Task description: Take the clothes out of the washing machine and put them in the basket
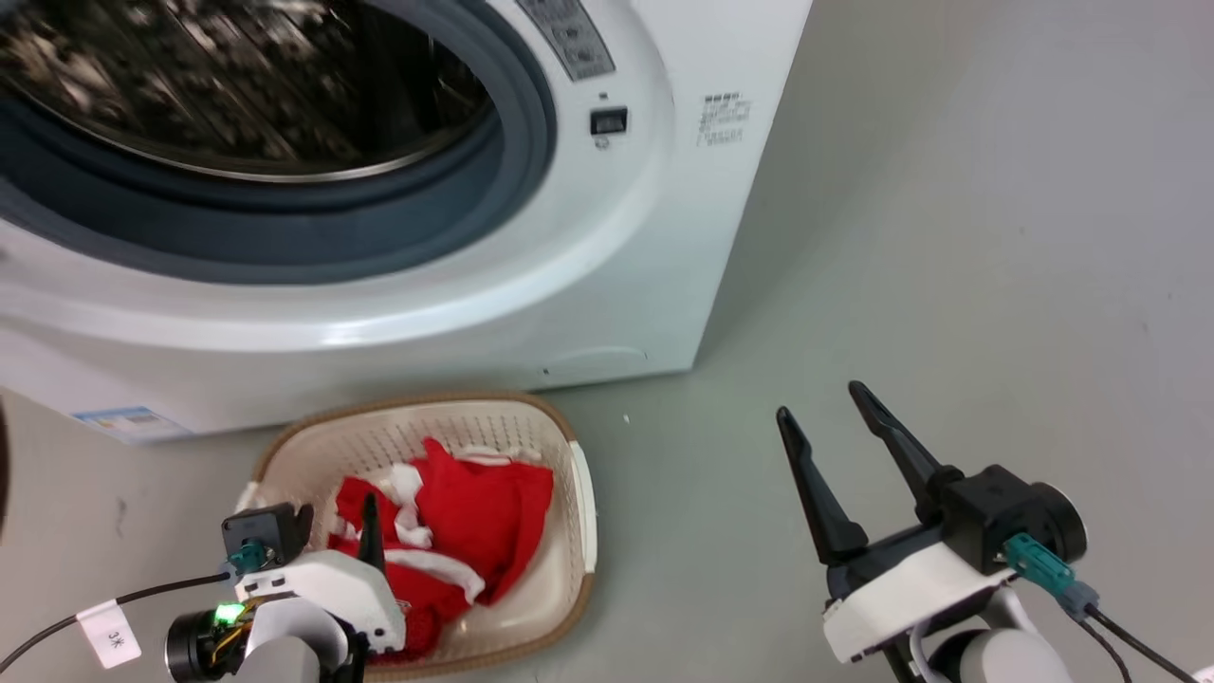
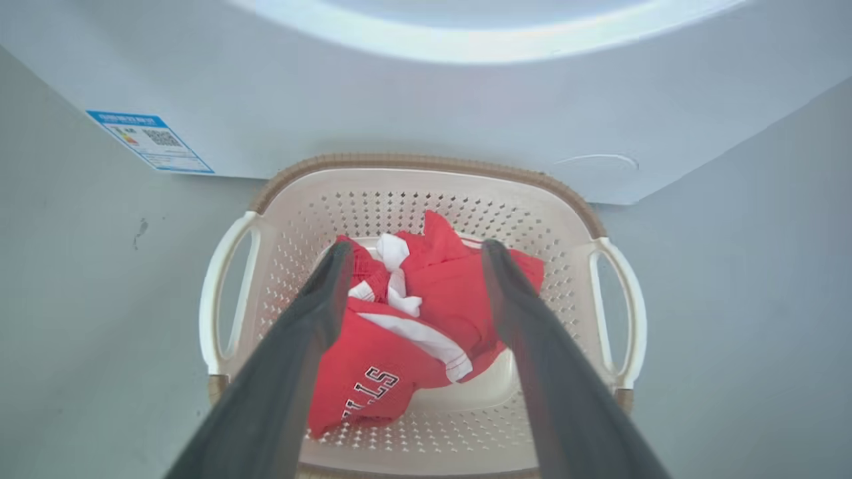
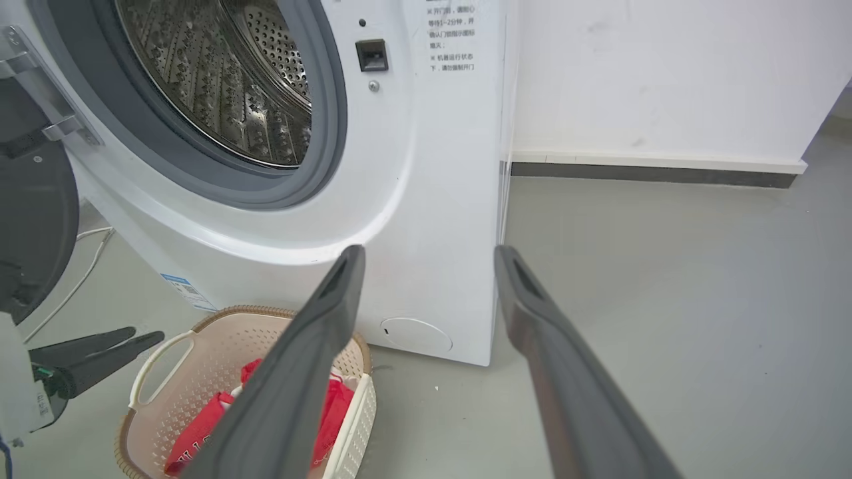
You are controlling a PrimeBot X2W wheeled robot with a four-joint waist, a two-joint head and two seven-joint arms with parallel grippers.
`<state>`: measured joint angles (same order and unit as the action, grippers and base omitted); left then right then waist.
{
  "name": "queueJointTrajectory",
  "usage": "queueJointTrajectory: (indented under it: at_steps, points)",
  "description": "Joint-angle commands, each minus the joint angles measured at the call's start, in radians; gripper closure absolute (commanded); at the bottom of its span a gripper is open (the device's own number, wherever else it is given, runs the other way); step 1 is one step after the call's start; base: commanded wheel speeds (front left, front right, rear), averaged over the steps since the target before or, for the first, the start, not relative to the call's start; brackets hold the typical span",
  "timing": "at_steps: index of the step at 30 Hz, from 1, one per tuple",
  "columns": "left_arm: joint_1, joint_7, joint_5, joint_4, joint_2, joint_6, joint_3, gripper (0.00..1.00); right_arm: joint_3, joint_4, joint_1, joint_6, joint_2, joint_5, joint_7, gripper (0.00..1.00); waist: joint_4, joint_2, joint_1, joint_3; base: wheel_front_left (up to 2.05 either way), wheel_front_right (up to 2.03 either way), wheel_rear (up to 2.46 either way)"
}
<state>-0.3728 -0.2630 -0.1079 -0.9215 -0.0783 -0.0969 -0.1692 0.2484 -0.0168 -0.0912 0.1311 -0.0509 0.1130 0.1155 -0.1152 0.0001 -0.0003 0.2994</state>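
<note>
**Clothes in the basket, drum showing bare steel**

Clothes: a crumpled heap of bright red fabric with white striped trim. Part of a white lettered word is exposed on the near fold. The heap lies on the bottom of the basket, around its middle, with none of it draped over the rim. The basket is cream, perforated and brown-rimmed, and it stands on the floor just in front of the washing machine, below the open port.

Progress: the transfer looks essentially done. The perforated drum inside the grey gasket shows no garment in its visible part. Its lowest and deepest reaches are out of sight, so a leftover item cannot be ruled out.

Left gripper: poised directly over the basket with its fingers spread wide above the heap, and nothing appears pinched between them.

Right gripper: fingers likewise spread and empty, held over bare floor to the right of the basket, well apart from it and aimed towards the machine's lower front corner.

The dark door stands swung open at the machine's left.
</note>
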Motion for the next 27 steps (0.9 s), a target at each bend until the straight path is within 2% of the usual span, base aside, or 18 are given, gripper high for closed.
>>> queueJointTrajectory:
  at_steps: [1, 7, 18, 27]
  points:
    - [0.019, -0.002, 0.01, 0.015, 0.003, -0.001, 0.004, 0.0, -0.006, -0.002, 0.014, -0.001, 0.001, -0.009, -0.001, 0.0, 0.031, -0.0001, 0.0003, -0.083, 0.0, 0.0, 0.0]
    - [0.071, -0.002, 0.024, 0.199, 0.018, -0.004, 0.042, 0.0, -0.04, 0.008, 0.061, -0.001, 0.001, -0.017, -0.026, 0.0, 0.062, -0.0001, 0.0003, -0.175, 0.0, 0.0, 0.0]
    - [0.227, -0.002, 0.035, 0.585, 0.028, 0.029, 0.13, 0.0, -0.09, 0.033, 0.146, -0.001, 0.002, -0.025, -0.056, 0.0, 0.107, -0.0001, 0.0003, -0.292, 0.0, 0.0, 0.0]
    - [0.358, -0.002, 0.023, 0.757, 0.028, 0.067, 0.219, 0.0, -0.132, 0.05, 0.198, -0.001, 0.002, -0.035, -0.07, 0.0, 0.137, -0.0001, 0.0003, -0.347, 0.0, 0.0, 0.0]
